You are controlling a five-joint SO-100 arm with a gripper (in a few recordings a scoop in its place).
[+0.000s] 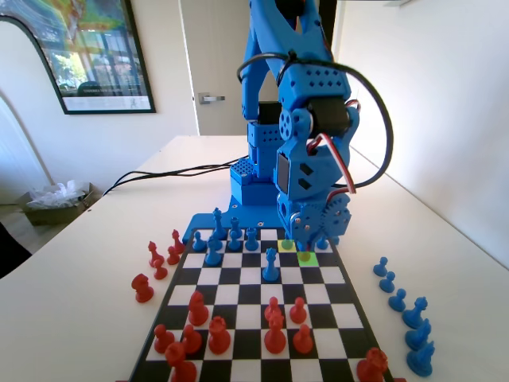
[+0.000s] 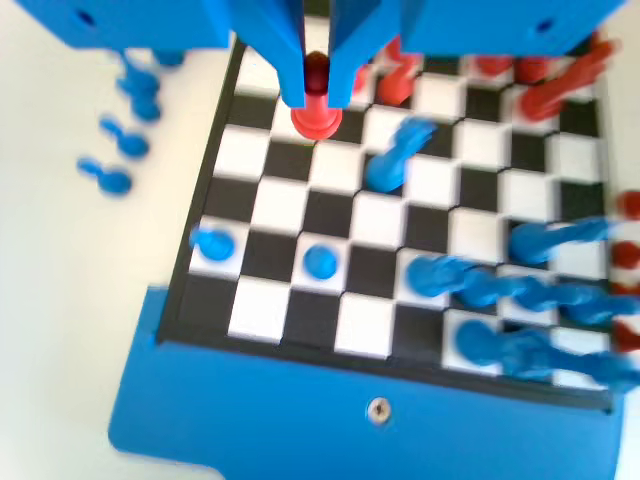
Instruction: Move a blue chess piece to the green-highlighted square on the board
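In the fixed view my gripper hangs low at the board's far right corner, just above the green-highlighted square, with a yellow square beside it. The wrist view is blurred. In it the gripper is closed on a red pawn. A blue chess piece, a small pawn, stands on the board below the jaws and apart from them. Another blue pawn stands to its left.
More blue pieces crowd the far rows, and one stands further out. Red pieces fill the near rows. Several blue pieces lie off the board on the right and red ones on the left.
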